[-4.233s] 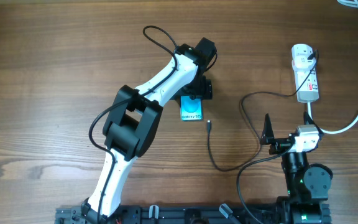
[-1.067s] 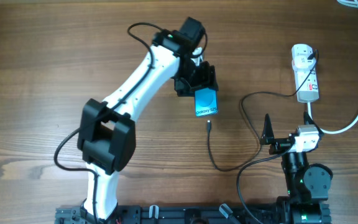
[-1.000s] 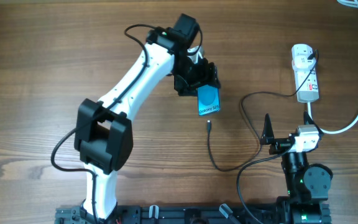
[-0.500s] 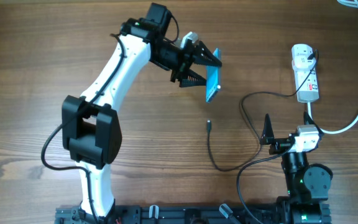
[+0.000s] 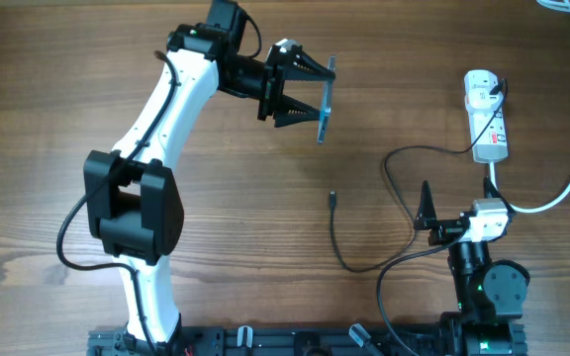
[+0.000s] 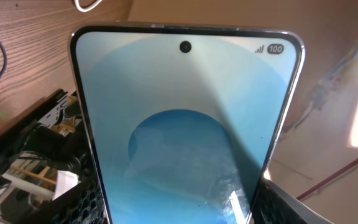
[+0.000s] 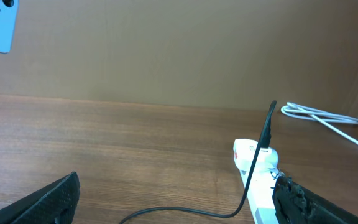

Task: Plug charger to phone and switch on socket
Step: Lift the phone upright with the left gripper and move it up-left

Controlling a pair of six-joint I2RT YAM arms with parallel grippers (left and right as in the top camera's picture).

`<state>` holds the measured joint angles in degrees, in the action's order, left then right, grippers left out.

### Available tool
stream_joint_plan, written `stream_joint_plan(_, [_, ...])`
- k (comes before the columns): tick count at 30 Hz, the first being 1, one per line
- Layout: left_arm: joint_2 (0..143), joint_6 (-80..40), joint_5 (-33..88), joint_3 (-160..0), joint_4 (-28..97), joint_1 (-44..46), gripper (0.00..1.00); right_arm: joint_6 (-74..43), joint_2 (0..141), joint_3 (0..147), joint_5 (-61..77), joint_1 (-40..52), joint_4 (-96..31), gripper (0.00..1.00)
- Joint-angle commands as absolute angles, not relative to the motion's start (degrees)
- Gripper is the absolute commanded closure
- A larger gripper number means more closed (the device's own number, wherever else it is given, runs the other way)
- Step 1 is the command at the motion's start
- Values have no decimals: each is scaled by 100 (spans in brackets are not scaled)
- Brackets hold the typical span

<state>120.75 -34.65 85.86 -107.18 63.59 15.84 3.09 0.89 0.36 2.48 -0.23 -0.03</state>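
Ok so the left tool is clamped across the width of the small flat phone with the turquoise screen and holds it up off the brown wooden table. From above it shows almost edge-on, while the left wrist view is basically all screen. My guess is it's lifted and turned like that so its port end can be offered to the plug instead of lying flat. The punch-hole end points away from the tool, and the other end is out of frame, so I can't tell if the port is free or buried in the grip. The thin black looping charger cable lies on the table, with its small dark connector tip below the phone and well apart from it. The right tool hangs spread wide with nothing in it, near the cable's far loop. The long white plastic power strip sits at the right edge with a black plug in it and the thick white cord curling past. That loop lies just in front of the right tool, so snagging looks like the main risk.
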Motion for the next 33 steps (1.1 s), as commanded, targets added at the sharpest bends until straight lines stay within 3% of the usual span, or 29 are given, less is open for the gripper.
stream_joint_plan(1, [11850, -3765, 8995, -10770, 6346, 1391, 30, 294, 54, 30, 189, -51, 12, 0])
stream_joint_plan(12, [11850, -4403, 9035, -10770, 6366, 1160, 32, 294, 54, 30, 189, -51, 12, 0])
stream_joint_plan(33, [11850, -4421, 9037, -10770, 6368, 591, 32, 294, 54, 30, 187, -51, 12, 0])
